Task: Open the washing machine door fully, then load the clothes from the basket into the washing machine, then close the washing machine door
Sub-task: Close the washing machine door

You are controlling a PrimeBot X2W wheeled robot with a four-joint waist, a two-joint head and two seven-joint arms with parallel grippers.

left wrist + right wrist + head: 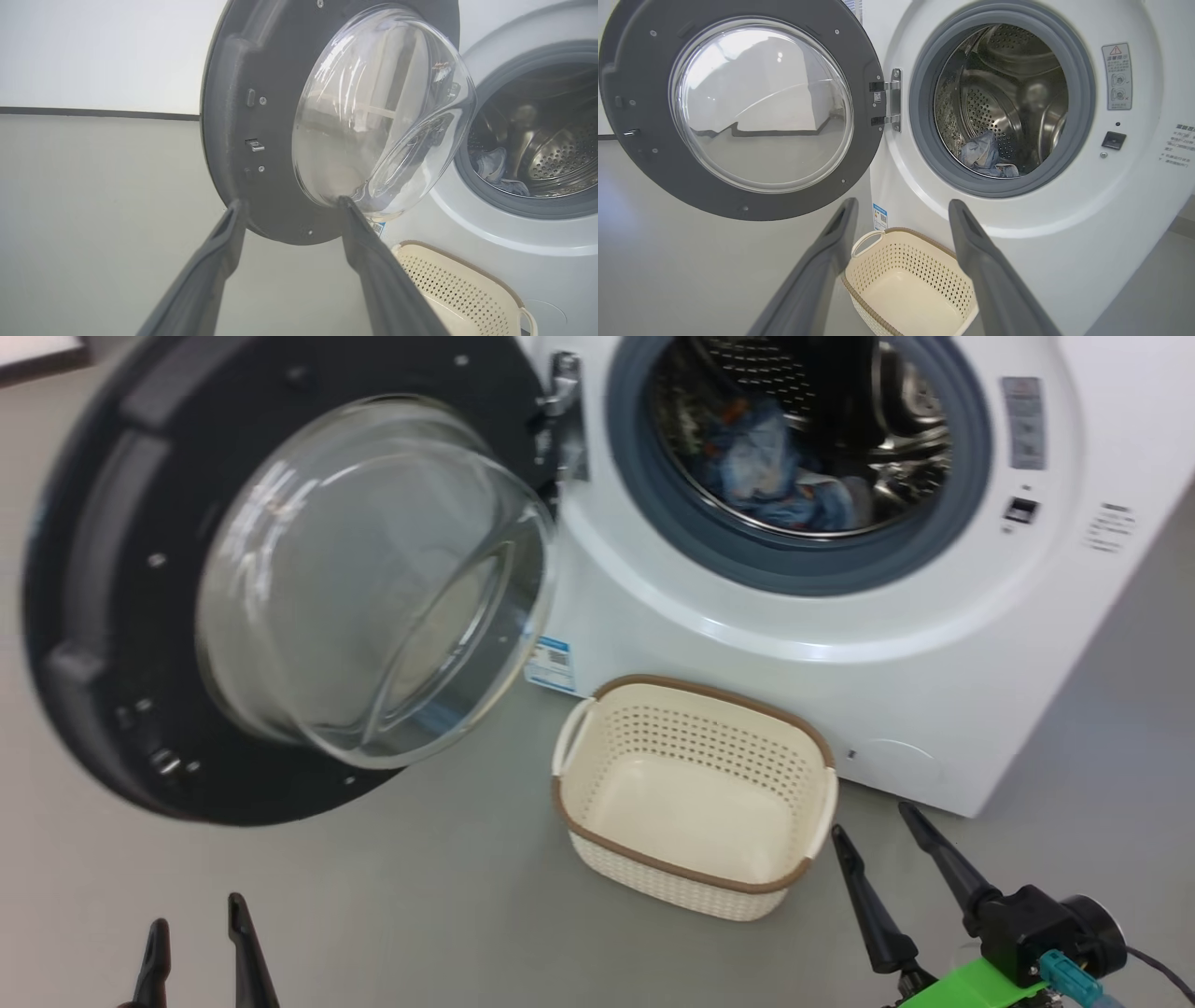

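The washing machine [934,644] [1064,224] stands with its door [103,616] [233,140] [640,116] swung wide to the left, glass bowl facing me. The clothes [766,467] [985,156] [495,168], light blue fabric, lie inside the steel drum. The cream basket [695,784] [910,280] [458,284] sits on the floor in front of the machine with nothing in it. My left gripper [201,933] [289,205] is open, low at the left, below the door. My right gripper [873,821] [901,207] is open just right of the basket, holding nothing.
Grey floor [420,896] spreads around the basket and under the door. A white wall with a dark skirting line [93,113] runs behind the door. A blue sticker [551,663] marks the machine's front.
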